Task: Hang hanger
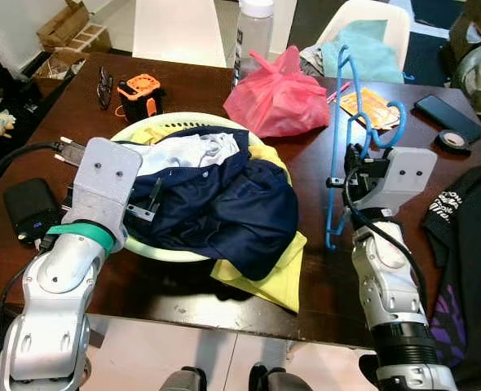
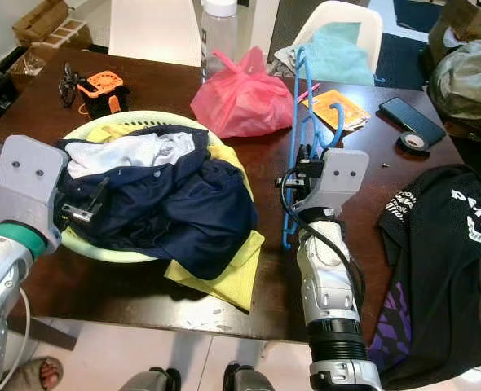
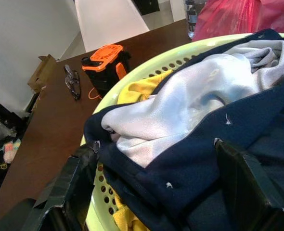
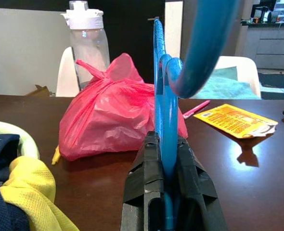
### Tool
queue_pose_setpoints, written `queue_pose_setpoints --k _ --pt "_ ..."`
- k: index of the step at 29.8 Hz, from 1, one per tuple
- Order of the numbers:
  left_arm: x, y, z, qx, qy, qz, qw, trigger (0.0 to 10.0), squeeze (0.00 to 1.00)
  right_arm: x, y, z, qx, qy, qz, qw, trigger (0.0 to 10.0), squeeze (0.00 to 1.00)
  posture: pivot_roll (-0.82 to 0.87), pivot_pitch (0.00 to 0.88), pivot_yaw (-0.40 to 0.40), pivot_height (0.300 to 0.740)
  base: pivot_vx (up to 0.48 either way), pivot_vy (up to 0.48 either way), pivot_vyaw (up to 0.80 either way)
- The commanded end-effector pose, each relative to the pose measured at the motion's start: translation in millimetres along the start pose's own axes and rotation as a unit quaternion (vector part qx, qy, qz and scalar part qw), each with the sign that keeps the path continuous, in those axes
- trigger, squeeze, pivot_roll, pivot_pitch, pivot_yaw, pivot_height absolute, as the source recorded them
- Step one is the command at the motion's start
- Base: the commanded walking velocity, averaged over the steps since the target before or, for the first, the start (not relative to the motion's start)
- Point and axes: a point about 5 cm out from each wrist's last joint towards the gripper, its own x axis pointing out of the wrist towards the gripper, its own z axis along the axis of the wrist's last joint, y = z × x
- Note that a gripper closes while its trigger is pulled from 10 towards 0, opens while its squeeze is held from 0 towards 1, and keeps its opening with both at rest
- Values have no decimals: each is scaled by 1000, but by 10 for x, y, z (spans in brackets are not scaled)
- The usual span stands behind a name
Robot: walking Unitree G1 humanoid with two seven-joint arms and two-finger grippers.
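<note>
A lived-in home dining room: cluttered dark wooden table (image 1: 191,90), laundry basket (image 1: 172,122), white chairs (image 1: 369,24), cardboard boxes (image 1: 65,24).

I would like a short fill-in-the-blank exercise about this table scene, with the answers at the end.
1. The right gripper is shut on a ____ hanger.
2. The navy garment lies in a pale green ____.
3. The red plastic bag sits on the ____ wooden table.
4. The left gripper is ____ over the navy garment.

Answers: blue; basket; dark brown; open
</note>
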Motion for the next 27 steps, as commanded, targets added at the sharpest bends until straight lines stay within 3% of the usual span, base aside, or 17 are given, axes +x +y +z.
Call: queue_pose_setpoints --k 1,2,3,5,6,8,12,13,16,17,18,19,20,21,26,27 --pt "185 113 -95 -83 26 61 994 10000 0 3 13 -64 1 17 6 1000 10000 0 106 112 -45 740 0 0 0" --pt "301 145 -130 -138 32 79 987 10000 0 20 38 -75 2 20 11 1000 10000 0 105 111 -45 740 0 0 0" --pt "301 145 -130 -138 32 79 987 10000 0 20 38 -75 2 20 11 1000 10000 0 105 111 -45 740 0 0 0" --pt "440 137 -150 -234 33 78 969 10000 0 41 48 -71 2 20 15 1000 10000 0 96 110 -41 740 0 0 0" --pt "440 137 -150 -234 33 78 969 10000 0 41 48 -71 2 20 15 1000 10000 0 96 110 -41 740 0 0 0" --pt "452 129 -128 -286 22 81 955 10000 0 30 22 -62 1 19 13 1000 10000 0 87 109 -40 740 0 0 0" --pt "449 120 -113 -302 18 86 949 10000 0 22 11 -65 0 19 12 1000 10000 0 89 109 -41 740 0 0 0" --pt "464 83 -105 -329 20 82 941 9137 0 15 14 -70 0 20 12 1000 10000 0 89 108 -44 740 0 0 0" --pt "475 54 -97 -346 25 79 935 8863 0 15 24 -73 1 21 14 1000 10000 0 89 108 -44 740 0 0 0" --pt "483 25 -79 -361 28 73 929 6471 0 21 38 -72 2 21 15 1000 10000 0 89 107 -42 740 0 0 0" --pt "483 25 -79 -361 28 73 929 6471 0 21 38 -72 2 21 15 1000 10000 0 89 107 -42 740 0 0 0" --pt "495 -1 -69 -378 35 67 923 4431 0 28 47 -72 3 20 16 1000 10000 0 89 105 -40 740 0 0 0" --pt "498 -22 -63 -384 42 61 920 745 0 35 49 -69 4 19 16 1000 10000 0 90 105 -39 740 0 0 0" --pt "509 -45 -69 -392 53 54 917 0 0 39 49 -69 4 18 16 1000 10000 0 91 105 -37 740 0 0 0" --pt "515 -73 -77 -396 62 45 915 0 0 39 46 -69 4 18 15 1000 10000 0 91 105 -37 740 0 0 0" --pt "502 -146 -94 -405 83 24 910 1608 0 32 44 -72 4 18 15 1000 10000 0 90 104 -32 740 0 0 0"
